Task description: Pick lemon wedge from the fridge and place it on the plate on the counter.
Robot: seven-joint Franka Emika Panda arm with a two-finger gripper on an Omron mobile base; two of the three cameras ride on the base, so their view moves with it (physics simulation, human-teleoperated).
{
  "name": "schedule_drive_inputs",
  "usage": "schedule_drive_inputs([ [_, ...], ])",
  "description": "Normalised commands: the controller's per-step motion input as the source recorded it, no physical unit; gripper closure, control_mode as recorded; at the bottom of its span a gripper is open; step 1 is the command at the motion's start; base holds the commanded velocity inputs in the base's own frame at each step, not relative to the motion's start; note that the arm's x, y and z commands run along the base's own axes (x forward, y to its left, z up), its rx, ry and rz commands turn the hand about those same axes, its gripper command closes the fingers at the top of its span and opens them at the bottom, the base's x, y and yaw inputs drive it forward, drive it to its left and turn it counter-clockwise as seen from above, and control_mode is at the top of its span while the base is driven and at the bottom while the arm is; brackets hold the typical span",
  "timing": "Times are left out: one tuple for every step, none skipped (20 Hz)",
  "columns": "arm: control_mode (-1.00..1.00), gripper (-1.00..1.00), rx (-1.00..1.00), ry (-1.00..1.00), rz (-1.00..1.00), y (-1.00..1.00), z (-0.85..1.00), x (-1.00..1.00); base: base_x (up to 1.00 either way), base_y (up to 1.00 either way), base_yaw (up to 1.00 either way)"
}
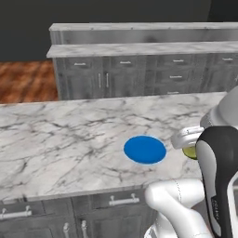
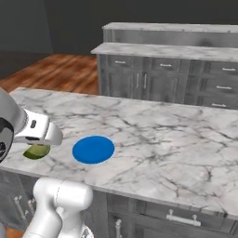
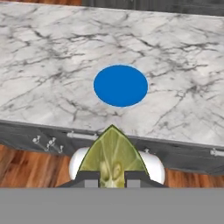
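Note:
The blue plate [image 1: 145, 149] lies flat on the marble counter [image 1: 69, 139], near its front edge. My gripper [image 3: 111, 177] is shut on the yellow-green lemon wedge [image 3: 112, 155], whose pointed end faces the plate [image 3: 120, 85]. In the hand view the wedge hangs with its tip just past the counter's front edge, the rest over the cabinet fronts. From the left base view the wedge [image 1: 189, 152] peeks out beside my arm, right of the plate. In the right base view the wedge [image 2: 37, 151] sits under the white hand, left of the plate [image 2: 93, 149]. The fridge is out of view.
Grey cabinets with metal handles [image 1: 123, 201] run under the counter. Behind it stands a second row of grey drawers [image 2: 186, 79] with marble tops. Wooden floor [image 2: 56, 69] lies to the left. My white arm link [image 2: 58, 200] rises in front of the counter.

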Motion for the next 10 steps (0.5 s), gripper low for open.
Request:
schedule_drive_inputs([
  [1.0,1.0,0.0,0.0,0.0,0.0,0.0,0.0,0.4,0.01,-0.2],
  [1.0,1.0,0.0,0.0,0.0,0.0,0.0,0.0,0.4,0.01,-0.2],
  [1.0,1.0,0.0,0.0,0.0,0.0,0.0,0.0,0.46,0.05,-0.21],
  [1.0,1.0,0.0,0.0,0.0,0.0,0.0,0.0,0.52,0.07,-0.21],
  [-1.0,1.0,0.0,0.0,-0.21,0.06,0.0,0.62,0.0,0.0,0.0],
  [-1.0,1.0,0.0,0.0,-0.2,0.06,0.0,0.64,0.0,0.0,0.0],
  [-1.0,1.0,0.0,0.0,-0.19,0.01,0.0,0.66,0.0,0.0,0.0],
  [-1.0,1.0,0.0,0.0,-0.17,0.0,0.0,0.76,0.0,0.0,0.0],
  [-1.0,1.0,0.0,0.0,-0.17,0.06,-0.01,0.85,0.0,0.0,0.0],
  [-1.0,1.0,0.0,0.0,-0.16,0.04,-0.05,0.83,0.0,0.0,0.0],
])
